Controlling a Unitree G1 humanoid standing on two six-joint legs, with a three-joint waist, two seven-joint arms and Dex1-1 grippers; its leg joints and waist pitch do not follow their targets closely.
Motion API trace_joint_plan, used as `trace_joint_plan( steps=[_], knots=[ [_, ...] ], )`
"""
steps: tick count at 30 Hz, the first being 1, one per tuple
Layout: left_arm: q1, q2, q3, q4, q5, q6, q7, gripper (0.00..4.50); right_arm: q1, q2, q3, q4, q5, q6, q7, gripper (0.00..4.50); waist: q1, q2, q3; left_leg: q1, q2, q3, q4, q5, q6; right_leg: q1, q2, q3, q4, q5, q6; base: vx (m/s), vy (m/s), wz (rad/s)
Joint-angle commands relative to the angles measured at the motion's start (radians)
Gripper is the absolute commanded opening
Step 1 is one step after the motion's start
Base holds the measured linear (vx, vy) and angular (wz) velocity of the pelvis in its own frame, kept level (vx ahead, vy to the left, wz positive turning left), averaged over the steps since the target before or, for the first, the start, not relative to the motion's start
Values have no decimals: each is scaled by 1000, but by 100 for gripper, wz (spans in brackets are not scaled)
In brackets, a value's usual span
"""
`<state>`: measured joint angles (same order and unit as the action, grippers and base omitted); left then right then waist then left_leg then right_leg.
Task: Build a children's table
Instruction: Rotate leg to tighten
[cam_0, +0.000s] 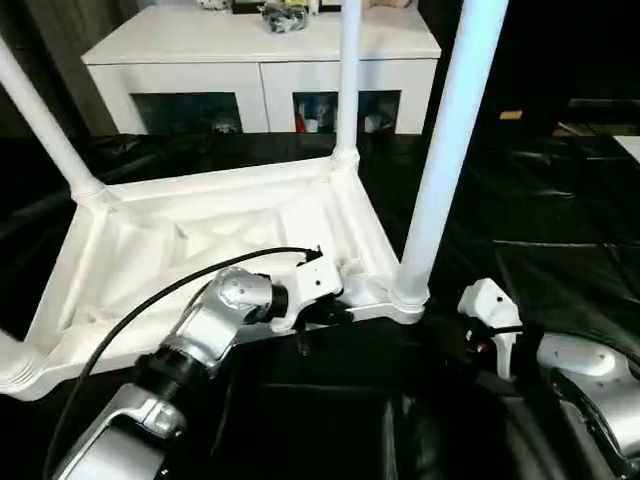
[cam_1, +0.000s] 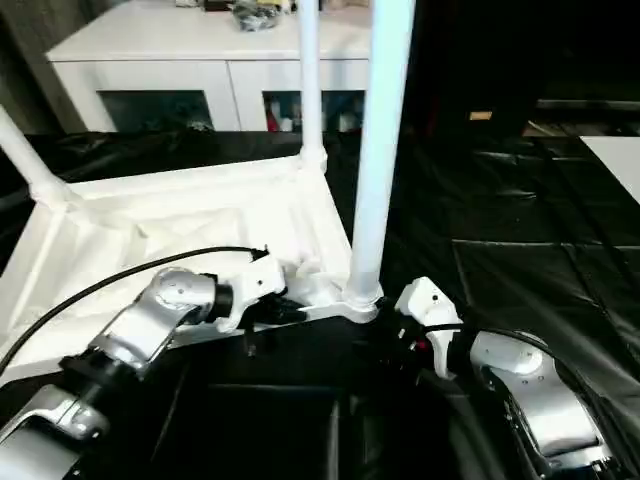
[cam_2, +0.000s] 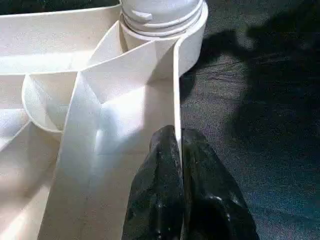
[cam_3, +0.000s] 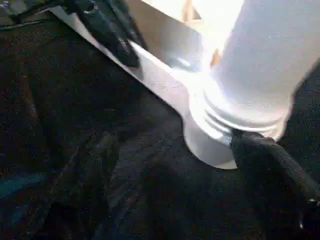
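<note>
- The left gripper (cam_2: 179, 150) is pinching the tabletop (cam_0: 200, 240) near rim.
- The upright leg (cam_0: 445, 150) is standing just right of it, nearer the right gripper (cam_3: 260, 145), whose opening I cannot tell, perhaps touching its base.

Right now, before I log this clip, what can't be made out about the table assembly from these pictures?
- Leg tops: the near leg and far leg run off the top edge of the head views.
- Right tool: one dark finger shows beside the leg's threaded base; the other is hard to make out against the dark cloth, so the tool's opening can't be told.
- Cabinet shelves: contents behind the glass are too small to name.
- Tabletop near-left corner: cut off by the edge.
</note>
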<state>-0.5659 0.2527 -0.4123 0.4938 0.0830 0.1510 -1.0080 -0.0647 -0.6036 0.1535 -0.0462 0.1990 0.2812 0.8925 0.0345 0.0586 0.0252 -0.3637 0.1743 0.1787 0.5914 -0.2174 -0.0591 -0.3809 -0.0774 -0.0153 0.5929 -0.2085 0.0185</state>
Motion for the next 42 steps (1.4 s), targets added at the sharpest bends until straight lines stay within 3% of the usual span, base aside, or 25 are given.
trace_joint_plan(
  steps=[1,2,5,9,11,12,13,15,17,20,22,23,24,25,26,27,29,31,32,34,35,37,39,42],
  knots=[
    [2,-20,-48,36,26,8,16,0,11,4,33,-38,15,12,28,384,0,-14,-29,8,55,-17,-81,-228,75,32,-59,29,-78,-171,-262,0,0,0],
    [-9,-28,-44,55,30,9,26,0,20,-12,37,-63,33,26,48,384,2,-9,-30,10,56,-18,-82,-233,70,30,-59,30,-78,-173,-258,0,0,0],
    [-36,-54,-20,104,46,-6,105,0,32,-25,35,-93,50,40,65,384,6,-14,-31,11,57,-16,-80,-229,75,31,-57,31,-76,-142,-260,0,0,0],
    [-44,-99,34,96,-4,30,136,0,8,17,36,-51,5,18,11,384,7,-16,-34,3,55,-18,-79,-201,76,35,-60,28,-72,-106,-261,0,0,0],
    [-37,-114,61,59,-47,57,112,55,-7,42,43,-34,-12,11,-18,389,4,-19,-36,0,51,-18,-76,-173,80,36,-60,26,-69,-90,-264,0,0,0],
    [-36,-114,63,53,-50,58,110,55,-9,45,44,-33,-14,11,-21,389,2,-19,-38,-3,49,-18,-73,-154,91,38,-61,26,-66,-69,-267,0,0,0],
    [-23,-109,76,13,-67,87,107,55,-20,65,48,-20,-21,6,-43,389,2,-19,-38,-3,49,-18,-73,-154,91,38,-61,26,-66,-69,-267,0,0,0],
    [0,-91,93,-54,-89,125,98,86,-39,97,59,3,-33,3,-77,389,4,-13,-44,0,52,-17,-67,-108,110,37,-60,25,-58,1,-286,0,0,0],
    [48,-42,125,-174,-126,196,76,97,-68,145,75,43,-42,-2,-110,389,0,-13,-47,-9,51,-20,-62,-44,131,42,-63,22,-43,109,-307,0,0,0],
    [92,14,157,-295,-160,264,41,110,-90,181,93,80,-48,-8,-114,389,1,-9,-55,-7,50,-19,-51,16,162,39,-56,21,-31,200,-321,0,0,0],
    [114,41,174,-361,-184,301,18,139,-102,195,103,102,-57,-14,-114,389,3,-8,-52,-6,50,-15,-50,24,170,32,-51,19,-31,203,-321,0,0,0],
    [137,72,179,-425,-210,337,-16,146,-118,206,112,134,-73,-22,-121,389,3,-5,-47,-6,50,-14,-54,-3,166,30,-51,18,-36,160,-321,0,0,0],
    [156,100,175,-475,-231,362,-43,146,-133,215,117,163,-86,-28,-131,389,2,-12,-48,-4,53,-14,-55,-20,157,31,-52,18,-35,139,-323,0,0,0],
    [171,125,165,-512,-240,378,-65,160,-150,222,120,194,-104,-33,-150,389,-2,-7,-42,-10,51,-15,-63,-51,141,32,-52,17,-38,75,-320,0,0,0],
    [199,169,146,-581,-259,410,-100,160,-183,234,124,253,-136,-45,-187,389,-4,-9,-41,-1,54,-15,-65,-92,113,26,-52,17,-40,18,-319,0,0,0],
    [217,193,127,-621,-260,432,-112,160,-217,249,117,312,-157,-53,-231,389,-8,-7,-35,-3,51,-13,-71,-127,91,26,-49,18,-46,-44,-308,0,0,0],
    [244,184,100,-680,-250,473,-67,160,-326,305,73,487,-195,-95,-389,389,-9,-6,-33,8,49,-8,-72,-173,56,18,-49,22,-55,-111,-297,0,0,0],
    [250,163,94,-682,-244,477,-42,160,-364,326,55,547,-196,-111,-438,389,-12,-6,-31,6,47,-7,-75,-200,20,17,-49,23,-59,-167,-283,-57,3,3],
    [252,145,88,-675,-234,474,-23,160,-391,341,44,592,-200,-128,-480,389,-6,-6,-31,18,47,-3,-73,-225,7,7,-46,26,-64,-195,-268,-63,5,4],
    [254,136,84,-676,-229,477,-12,160,-408,351,37,621,-202,-139,-504,389,0,-5,-32,21,47,0,-72,-232,0,4,-44,28,-66,-195,-254,-28,1,7],
    [251,81,86,-648,-197,454,63,160,-464,386,0,723,-199,-186,-611,389,-8,-2,-33,6,45,-3,-75,-203,-7,13,-45,26,-59,-159,-246,0,0,0],
    [248,40,89,-622,-173,412,123,160,-507,413,-42,803,-188,-234,-718,389,-7,-5,-38,4,43,-4,-72,-186,-6,17,-47,24,-58,-135,-241,0,0,0],
    [260,3,90,-624,-176,375,176,160,-563,435,-107,921,-171,-323,-880,389,-7,-6,-46,-2,40,-5,-66,-142,2,22,-47,22,-49,-62,-243,0,0,0],
    [298,0,91,-669,-195,368,187,160,-600,433,-121,1009,-207,-392,-994,389,-4,-12,-49,-6,36,0,-58,-94,35,25,-41,19,-39,14,-236,0,0,0]
  ],
)
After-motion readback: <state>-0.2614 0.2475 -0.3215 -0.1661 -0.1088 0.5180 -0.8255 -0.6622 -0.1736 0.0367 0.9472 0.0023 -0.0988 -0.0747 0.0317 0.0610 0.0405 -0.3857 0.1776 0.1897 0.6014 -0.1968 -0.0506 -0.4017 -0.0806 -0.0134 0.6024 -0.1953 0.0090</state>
